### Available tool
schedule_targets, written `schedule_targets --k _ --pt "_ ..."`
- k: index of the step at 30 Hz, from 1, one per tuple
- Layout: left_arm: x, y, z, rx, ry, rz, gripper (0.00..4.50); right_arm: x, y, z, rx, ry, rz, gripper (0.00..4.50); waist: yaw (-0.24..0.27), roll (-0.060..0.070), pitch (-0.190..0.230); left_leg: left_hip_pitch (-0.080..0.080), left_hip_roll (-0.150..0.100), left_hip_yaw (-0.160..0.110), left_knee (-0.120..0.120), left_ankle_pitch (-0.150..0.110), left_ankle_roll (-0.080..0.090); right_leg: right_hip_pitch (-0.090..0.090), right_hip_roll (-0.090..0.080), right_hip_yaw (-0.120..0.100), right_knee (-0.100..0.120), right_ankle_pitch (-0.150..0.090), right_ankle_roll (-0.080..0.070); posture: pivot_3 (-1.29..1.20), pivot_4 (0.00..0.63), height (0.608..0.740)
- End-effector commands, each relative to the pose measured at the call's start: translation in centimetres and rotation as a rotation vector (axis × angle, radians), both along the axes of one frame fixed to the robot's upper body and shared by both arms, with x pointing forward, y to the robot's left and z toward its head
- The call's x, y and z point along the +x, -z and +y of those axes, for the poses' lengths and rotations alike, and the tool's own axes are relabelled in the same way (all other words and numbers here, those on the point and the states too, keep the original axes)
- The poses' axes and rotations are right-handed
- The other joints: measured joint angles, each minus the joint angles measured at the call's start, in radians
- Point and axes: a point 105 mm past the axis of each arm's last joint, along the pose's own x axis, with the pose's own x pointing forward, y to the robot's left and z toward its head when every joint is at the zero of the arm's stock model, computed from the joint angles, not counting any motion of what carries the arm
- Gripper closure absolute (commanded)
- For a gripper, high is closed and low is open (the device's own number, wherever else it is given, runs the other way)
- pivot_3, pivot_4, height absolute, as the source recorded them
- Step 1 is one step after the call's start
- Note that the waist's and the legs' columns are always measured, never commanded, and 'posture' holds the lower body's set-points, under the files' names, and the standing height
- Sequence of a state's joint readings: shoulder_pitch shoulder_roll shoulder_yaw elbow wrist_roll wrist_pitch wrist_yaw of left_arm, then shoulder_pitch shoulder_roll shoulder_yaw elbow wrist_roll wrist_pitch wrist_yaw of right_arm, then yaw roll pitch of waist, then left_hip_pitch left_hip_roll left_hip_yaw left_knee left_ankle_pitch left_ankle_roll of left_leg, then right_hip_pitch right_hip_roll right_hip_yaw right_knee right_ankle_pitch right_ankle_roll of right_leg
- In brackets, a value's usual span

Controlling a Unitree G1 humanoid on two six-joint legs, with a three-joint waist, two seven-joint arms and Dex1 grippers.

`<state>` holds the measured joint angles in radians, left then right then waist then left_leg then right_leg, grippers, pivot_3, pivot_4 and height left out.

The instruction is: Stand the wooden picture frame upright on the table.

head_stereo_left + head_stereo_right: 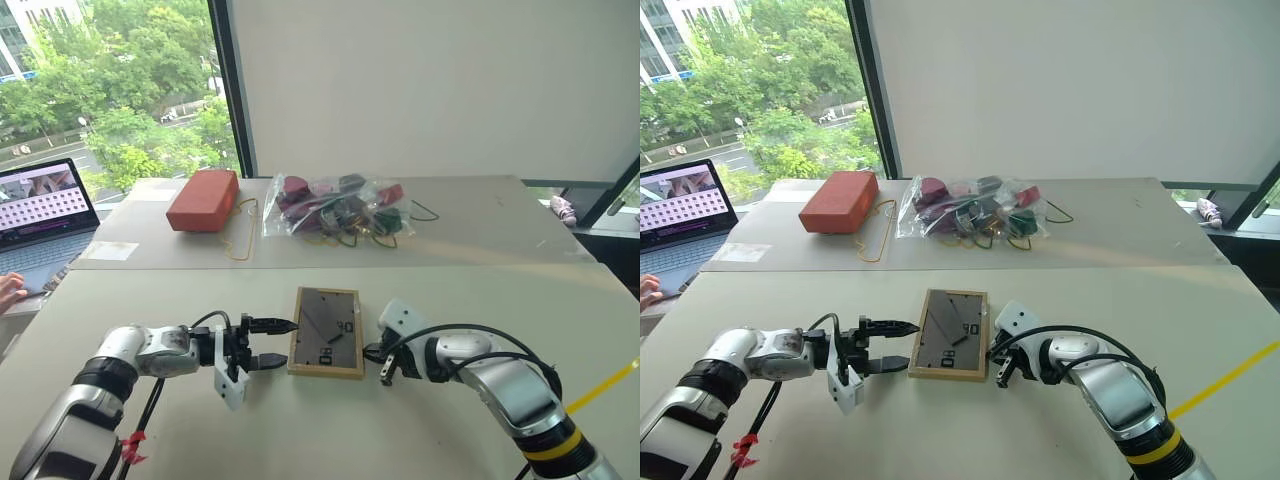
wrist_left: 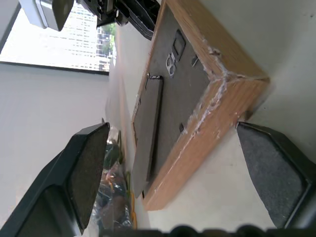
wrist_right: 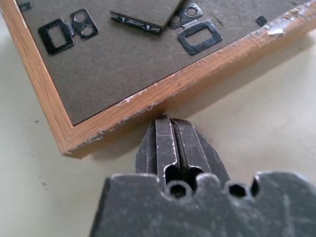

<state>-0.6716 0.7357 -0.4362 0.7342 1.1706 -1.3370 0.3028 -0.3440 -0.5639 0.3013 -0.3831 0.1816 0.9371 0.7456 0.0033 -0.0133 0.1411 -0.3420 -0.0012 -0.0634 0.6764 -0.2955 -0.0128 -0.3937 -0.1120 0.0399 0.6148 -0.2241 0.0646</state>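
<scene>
The wooden picture frame (image 1: 326, 332) lies flat on the table (image 1: 150, 300), dark grey back panel up and fold-out stand folded against it. My left gripper (image 1: 285, 343) is at the frame's left edge, open wide. In the left wrist view its two fingers (image 2: 84, 173) stand on either side of a frame (image 2: 197, 98) corner without touching it. At the frame's right edge my right gripper (image 1: 385, 368) is shut, holding nothing. Its closed tip (image 3: 165, 123) rests right against the wooden rim (image 3: 148, 101).
A second, darker tabletop behind holds a red-orange block (image 1: 203, 200) and a clear bag of coloured items (image 1: 335, 208). A laptop (image 1: 45, 205) and a person's hand (image 1: 10, 292) are at the far left. A yellow line (image 1: 600, 385) runs at the right.
</scene>
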Motion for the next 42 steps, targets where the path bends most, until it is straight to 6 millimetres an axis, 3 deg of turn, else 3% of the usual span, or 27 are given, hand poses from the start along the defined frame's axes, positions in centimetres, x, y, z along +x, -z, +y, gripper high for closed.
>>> schedule_targets --k 1,6,9,16,21,24,25,26,29,33,37,42 --pt "-0.1 3.2 -0.1 0.070 -0.020 0.053 0.04 -0.3 -0.6 1.1 0.022 -0.029 -0.007 4.50 0.002 0.001 0.000 0.003 0.000 0.000 -0.001 0.000 0.000 0.003 0.000 0.000 -0.001 0.000 0.001 0.00 0.150 0.740" --pt "-0.4 2.8 0.4 0.047 -0.001 0.061 0.04 0.0 -0.4 0.2 0.010 0.008 -0.008 4.50 0.003 0.001 -0.001 0.005 0.000 0.000 -0.001 -0.001 0.000 0.004 0.000 0.000 -0.001 -0.001 0.001 0.00 0.150 0.740" --pt "-0.8 3.1 1.0 0.061 0.001 0.090 0.79 0.3 -0.4 -0.3 0.001 0.027 -0.014 4.50 -0.001 0.001 -0.001 0.004 0.000 0.000 -0.001 -0.001 0.000 0.004 0.000 0.000 -0.001 -0.001 0.001 0.00 0.150 0.740" --pt "-1.0 3.5 1.4 0.075 -0.004 0.078 3.31 1.6 -2.6 -2.2 -0.001 0.072 -0.067 4.50 -0.010 0.000 0.000 0.003 0.000 0.000 -0.003 -0.002 0.000 0.002 0.000 0.000 -0.003 -0.001 0.001 0.00 0.150 0.740" --pt "-1.0 3.4 1.2 0.057 -0.009 0.068 3.37 3.9 -6.6 -4.2 0.082 0.159 -0.130 4.50 -0.013 0.000 0.000 0.003 0.000 0.000 -0.003 -0.002 0.000 0.002 0.000 0.000 -0.003 -0.001 0.001 0.00 0.150 0.740" --pt "-0.9 3.2 1.1 0.047 -0.013 0.062 3.37 5.2 -9.2 -2.8 0.230 0.169 -0.131 4.50 -0.015 0.000 0.000 0.003 0.000 0.000 -0.003 -0.002 0.000 0.002 0.000 0.000 -0.003 -0.001 0.001 0.00 0.150 0.740" --pt "-0.9 3.2 1.1 0.042 -0.013 0.065 3.37 5.6 -9.9 -1.8 0.285 0.160 -0.119 3.92 -0.016 0.000 0.000 0.003 0.000 0.000 -0.003 -0.002 0.000 0.002 0.000 0.000 -0.002 -0.001 0.001 0.00 0.150 0.740" --pt "-0.9 3.2 1.0 0.039 -0.012 0.067 3.37 5.7 -10.3 -0.6 0.336 0.132 -0.090 3.81 -0.017 0.000 0.000 0.004 0.000 0.000 -0.003 -0.002 0.000 0.002 0.000 0.000 -0.002 -0.001 0.001 0.00 0.150 0.740" --pt "-1.1 3.2 0.8 0.035 -0.006 0.068 3.37 5.8 -10.3 2.0 0.410 0.063 0.032 2.83 -0.016 0.000 0.000 0.004 0.000 0.000 -0.004 -0.002 0.000 0.001 0.000 0.000 -0.002 -0.001 0.001 0.00 0.150 0.740" --pt "-1.2 3.1 0.5 0.024 0.004 0.066 3.37 6.4 -9.2 4.2 0.415 -0.005 0.204 1.46 -0.013 0.000 0.000 0.000 0.000 0.000 -0.004 -0.002 0.000 -0.001 -0.001 0.000 0.002 -0.001 0.001 0.00 0.150 0.740" --pt "-1.1 2.8 0.2 0.007 0.009 0.052 3.37 6.9 -6.3 4.9 0.314 -0.053 0.306 0.07 -0.012 0.001 0.000 -0.003 0.000 0.000 -0.005 -0.002 0.000 -0.007 -0.001 0.000 0.004 -0.001 0.001 0.00 0.150 0.740" --pt "-1.0 2.3 -0.2 -0.020 0.012 0.038 3.37 5.5 -4.6 6.6 0.302 -0.164 0.416 0.02 -0.015 0.001 0.000 -0.007 -0.001 0.001 -0.004 -0.002 -0.001 -0.011 -0.001 0.000 0.007 -0.001 0.001 0.00 0.150 0.740"
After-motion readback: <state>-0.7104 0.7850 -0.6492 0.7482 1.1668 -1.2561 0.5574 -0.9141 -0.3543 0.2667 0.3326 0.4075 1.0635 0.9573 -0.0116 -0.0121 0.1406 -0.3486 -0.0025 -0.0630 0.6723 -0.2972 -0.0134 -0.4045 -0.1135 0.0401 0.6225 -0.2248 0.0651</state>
